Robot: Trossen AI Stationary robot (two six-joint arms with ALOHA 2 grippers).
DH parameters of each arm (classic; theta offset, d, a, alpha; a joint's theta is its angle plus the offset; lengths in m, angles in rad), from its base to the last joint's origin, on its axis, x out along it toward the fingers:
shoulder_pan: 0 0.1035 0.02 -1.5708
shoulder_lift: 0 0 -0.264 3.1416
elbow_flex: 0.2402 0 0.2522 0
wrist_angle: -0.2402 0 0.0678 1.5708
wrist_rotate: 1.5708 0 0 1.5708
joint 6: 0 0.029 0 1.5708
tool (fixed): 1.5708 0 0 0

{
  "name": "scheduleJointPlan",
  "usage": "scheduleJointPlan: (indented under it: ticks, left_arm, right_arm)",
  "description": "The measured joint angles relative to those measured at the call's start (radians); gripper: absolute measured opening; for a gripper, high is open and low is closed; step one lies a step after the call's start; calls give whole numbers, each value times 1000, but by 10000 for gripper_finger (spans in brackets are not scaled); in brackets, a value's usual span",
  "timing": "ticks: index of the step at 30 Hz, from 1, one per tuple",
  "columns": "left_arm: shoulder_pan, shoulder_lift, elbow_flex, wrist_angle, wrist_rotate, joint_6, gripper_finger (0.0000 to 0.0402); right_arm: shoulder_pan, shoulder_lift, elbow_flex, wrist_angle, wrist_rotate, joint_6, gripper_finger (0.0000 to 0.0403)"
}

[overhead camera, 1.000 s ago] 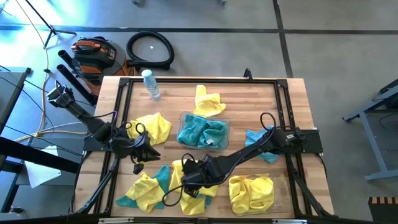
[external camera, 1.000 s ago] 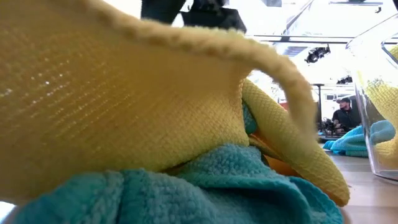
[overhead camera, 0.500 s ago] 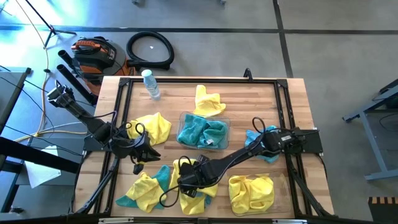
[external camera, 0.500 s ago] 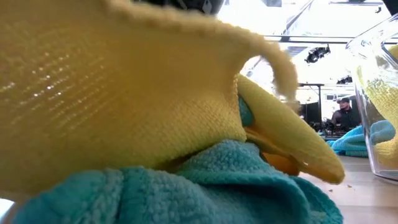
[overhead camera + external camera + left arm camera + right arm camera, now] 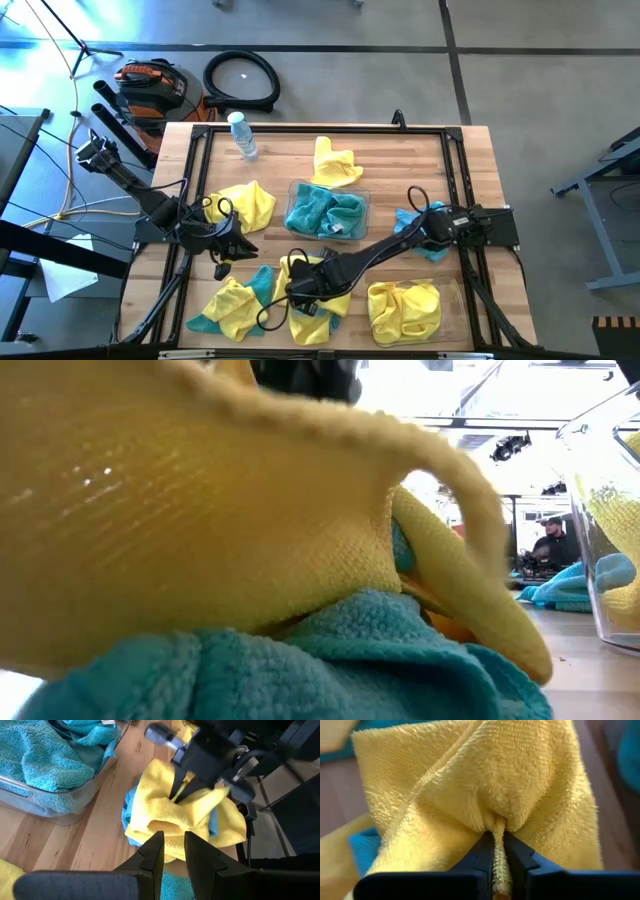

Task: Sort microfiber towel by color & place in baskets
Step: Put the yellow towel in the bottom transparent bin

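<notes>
The right tool [image 5: 496,851] pinches a fold of a yellow towel [image 5: 485,795] at the surface's front edge; it should lift straight up, shedding the teal cloth [image 5: 300,660] beneath, before the yellow basket [image 5: 405,310].

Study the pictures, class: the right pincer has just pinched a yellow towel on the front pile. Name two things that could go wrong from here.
1. The right pincer is shut on only a thin fold of the yellow towel, so the towel may slip free when lifted.
2. A teal towel lies tangled under it and could be dragged along toward the yellow basket, mixing the colours.
</notes>
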Motion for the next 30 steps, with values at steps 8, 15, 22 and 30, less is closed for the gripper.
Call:
scheduleJointPlan:
  ticks: [8,15,22,30]
  left_arm:
    - [0,2,1,-7,0,0,62]
    - [0,2,1,-10,0,0,62]
    - [0,2,1,-10,1,0,62]
    - [0,2,1,-9,3,0,62]
  right_arm:
    - [32,-78,137,-147,76,-35,4]
    - [117,-244,125,-235,182,39,2]
    - [266,-383,126,-327,353,179,1]
    - [496,-474,126,-514,407,451,1]
